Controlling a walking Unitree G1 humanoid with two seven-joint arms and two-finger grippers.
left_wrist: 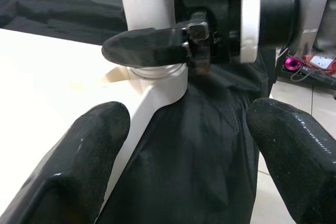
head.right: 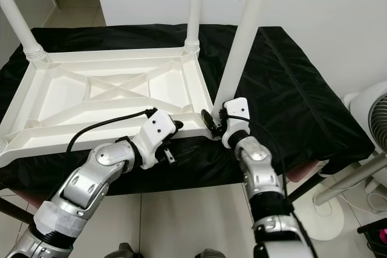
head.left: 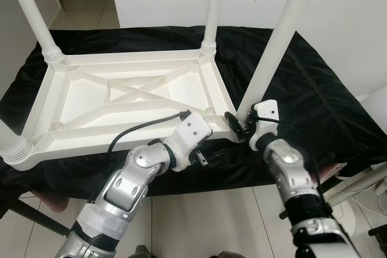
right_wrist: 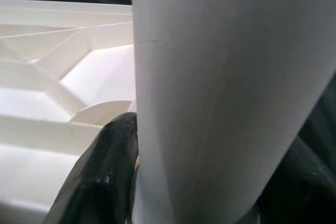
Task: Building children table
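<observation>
Leg [head.left: 279, 40] seating: right gripper [head.left: 237, 125] clenches its base at tabletop [head.left: 130, 98] corner socket. Left gripper [head.left: 205, 156], fingers spread, steadies nothing. Keep leg plumb while pressing down.

Upright white legs [head.left: 213, 10] fence the open tabletop underside [head.left: 130, 98].

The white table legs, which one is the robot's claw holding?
The near right leg, leaning at the tabletop's front right corner. The right claw grips its base; the other legs stand untouched.
</observation>
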